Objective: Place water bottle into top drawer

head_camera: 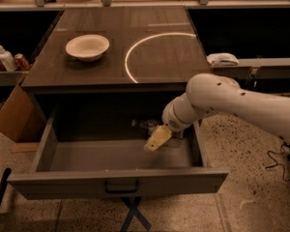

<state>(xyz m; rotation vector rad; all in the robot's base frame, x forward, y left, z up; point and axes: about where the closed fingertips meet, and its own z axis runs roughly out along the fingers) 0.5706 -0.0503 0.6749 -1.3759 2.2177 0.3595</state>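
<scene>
Gripper (157, 139) low inside top drawer (63, 185) (drawer pulled open); jaw state: cannot tell. Water bottle (144, 126) apparently lies just behind jaws, at drawer rear. Lift straight up, avoid nudging bottle.

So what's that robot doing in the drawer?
The robot's arm reaches into the open drawer, its claw low inside, toward the right. A clear bottle is right behind the claw, near the drawer's back. It seems to be putting the bottle in; I can't tell whether the claw is open or closed, or whether it's holding it.
</scene>
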